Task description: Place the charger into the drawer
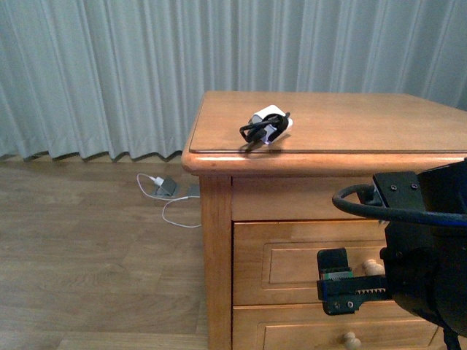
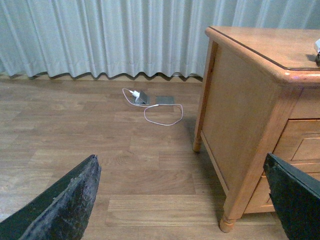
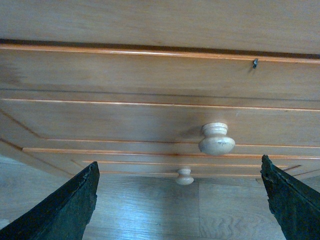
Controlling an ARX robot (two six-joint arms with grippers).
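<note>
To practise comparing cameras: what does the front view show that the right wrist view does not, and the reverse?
Only the front view: the charger on the cabinet top, the curtain, a white plug on the floor. Only the right wrist view: a small metal fitting at the drawer edge, and the right gripper with fingers spread open. Both: the drawer, its knob, the lower knob.

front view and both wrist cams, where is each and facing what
Front view: on the body, facing the cabinet, charger on top; right gripper low right.
Left wrist view: above floor, facing the cabinet's side; left gripper open.
Right wrist view: close to the drawer, facing its knob; gripper open.
Shared: front and left wrist both show the white plug.
</note>
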